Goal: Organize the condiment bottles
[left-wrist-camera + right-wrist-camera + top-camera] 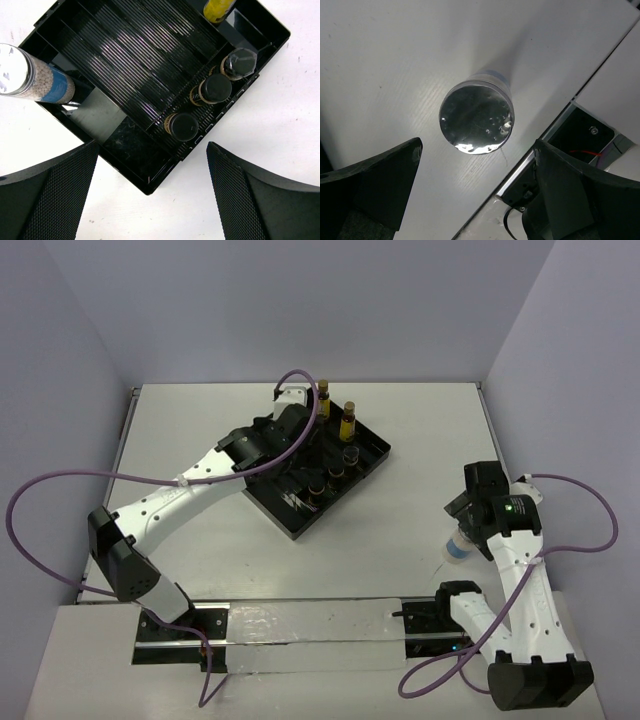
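My left gripper (285, 445) hangs open and empty above the black tray (372, 472). In the left wrist view (152, 150) its fingers straddle the tray's near corner (150, 187). Three short dark bottles (216, 88) stand in a row in the tray, also seen from above (335, 471). Two amber bottles (348, 420) stand at the far edge. A white-lidded blue-labelled bottle (31, 81) stands in the tray's left corner. My right gripper (466, 525) is open right above a silver-lidded bottle (457, 547). In the right wrist view (477, 150) its lid (476, 118) lies between the fingers.
The tray's wide ridged middle section (135, 60) holds nothing. The mounting rail (300, 625) runs along the near edge, close to the right bottle (580, 135). Purple cables loop from both arms. Walls close in the table on three sides.
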